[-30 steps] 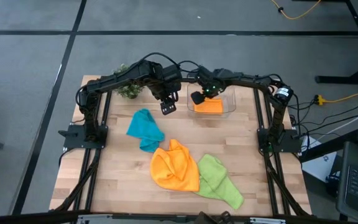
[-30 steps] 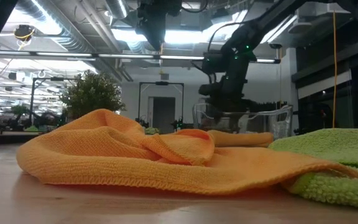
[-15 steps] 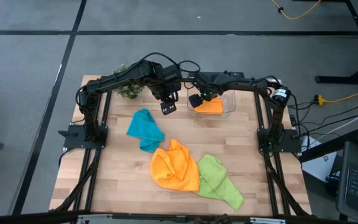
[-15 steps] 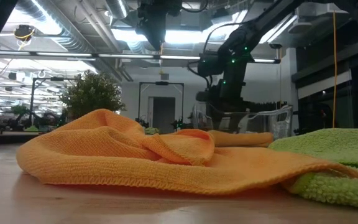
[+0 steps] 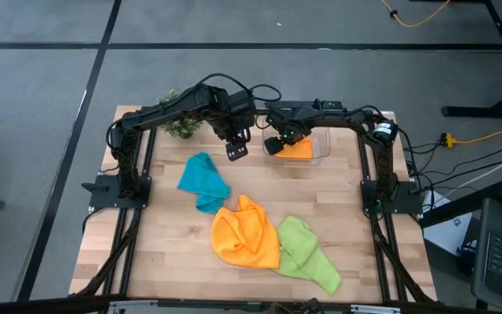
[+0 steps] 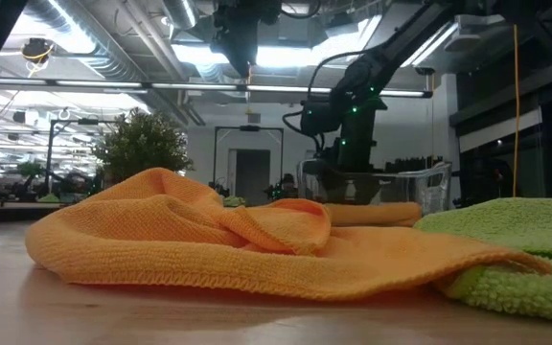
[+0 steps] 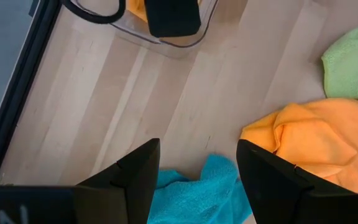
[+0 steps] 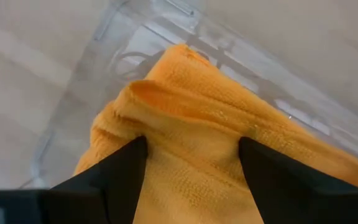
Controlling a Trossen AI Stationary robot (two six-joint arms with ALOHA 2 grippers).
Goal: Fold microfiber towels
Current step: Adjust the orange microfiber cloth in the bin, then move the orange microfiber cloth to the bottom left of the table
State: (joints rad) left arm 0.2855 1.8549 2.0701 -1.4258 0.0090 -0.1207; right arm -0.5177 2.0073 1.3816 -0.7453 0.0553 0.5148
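Fingers of the right gripper (image 8: 191, 177) stand apart, astride a ridge of the orange towel in the tub (image 8: 185, 162); they frame the cloth but do not look clamped on it. That towel lies bunched inside the clear tub (image 5: 321, 150) at the far side of the table (image 5: 146, 253). The left gripper (image 7: 197, 180) hangs open and empty above bare wood, just beside the tub, with the teal towel (image 5: 203, 181) below and nearer.

A second orange towel (image 5: 245, 231) lies crumpled mid-table, touching the green towel (image 5: 308, 251) beside it.

These cloths look light, limp and fuzzy, so they should neither slip nor break, but they will sag and drag. A raised fold or a corner probably gives the surest pinch.
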